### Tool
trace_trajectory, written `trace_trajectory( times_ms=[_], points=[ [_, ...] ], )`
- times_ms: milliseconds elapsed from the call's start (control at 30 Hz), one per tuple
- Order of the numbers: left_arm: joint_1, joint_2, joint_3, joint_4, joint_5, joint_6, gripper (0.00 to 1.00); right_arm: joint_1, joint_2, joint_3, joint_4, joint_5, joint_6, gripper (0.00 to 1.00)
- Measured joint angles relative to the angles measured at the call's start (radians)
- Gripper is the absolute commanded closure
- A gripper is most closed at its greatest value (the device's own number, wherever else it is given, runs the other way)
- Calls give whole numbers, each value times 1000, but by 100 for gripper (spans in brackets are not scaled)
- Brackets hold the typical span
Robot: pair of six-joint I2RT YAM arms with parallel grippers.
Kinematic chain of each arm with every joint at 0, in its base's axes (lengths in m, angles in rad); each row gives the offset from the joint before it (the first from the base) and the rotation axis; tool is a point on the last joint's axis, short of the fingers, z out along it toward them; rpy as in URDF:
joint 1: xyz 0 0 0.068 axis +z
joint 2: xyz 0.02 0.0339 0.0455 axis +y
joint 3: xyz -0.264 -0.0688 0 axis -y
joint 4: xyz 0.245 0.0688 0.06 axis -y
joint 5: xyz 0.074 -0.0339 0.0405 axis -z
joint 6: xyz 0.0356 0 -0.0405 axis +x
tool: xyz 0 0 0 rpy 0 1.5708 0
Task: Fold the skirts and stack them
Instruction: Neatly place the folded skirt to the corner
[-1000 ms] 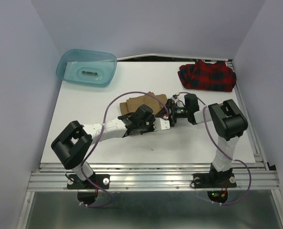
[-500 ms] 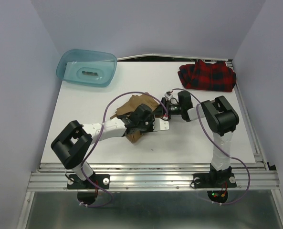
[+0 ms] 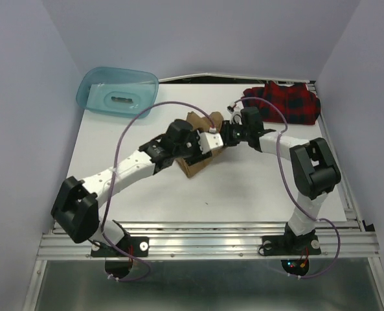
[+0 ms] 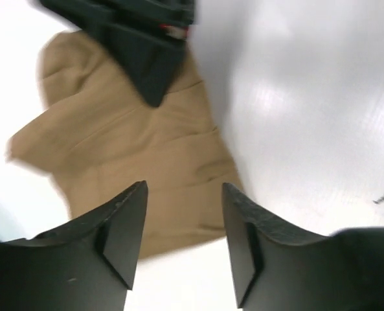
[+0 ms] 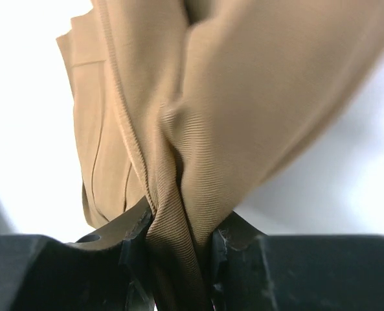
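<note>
In the top view the tan skirt lay in the centre of the table, under both grippers. The right gripper was pinched narrowly on a bunched fold of it, and the cloth spread away toward the top of the right wrist view. The left gripper stood fairly wide with nothing between its fingers. The skirt lay just beyond them, and its long axis seemed to run from lower right to upper left in that view. The plaid skirt lay well apart in the upper right, nearer to the right arm.
</note>
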Motion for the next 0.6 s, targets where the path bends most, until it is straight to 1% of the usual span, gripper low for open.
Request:
trace_trajectory(
  times_ms=[167,267,367,467,600],
  points=[
    [140,-102,136,-51,13,-76,37,-28,-59,61,-93,170,-188,99],
    [194,-139,149,-75,13,-100,37,-59,-63,80,-133,257,-299,99],
    [206,-153,148,-107,10,-111,37,-81,-63,89,-169,318,-388,99],
    [206,-153,132,-124,11,-123,36,-111,-56,136,-212,354,-462,99],
    [207,-154,94,-135,14,-149,36,-145,-21,250,-232,370,-556,99]
  ],
)
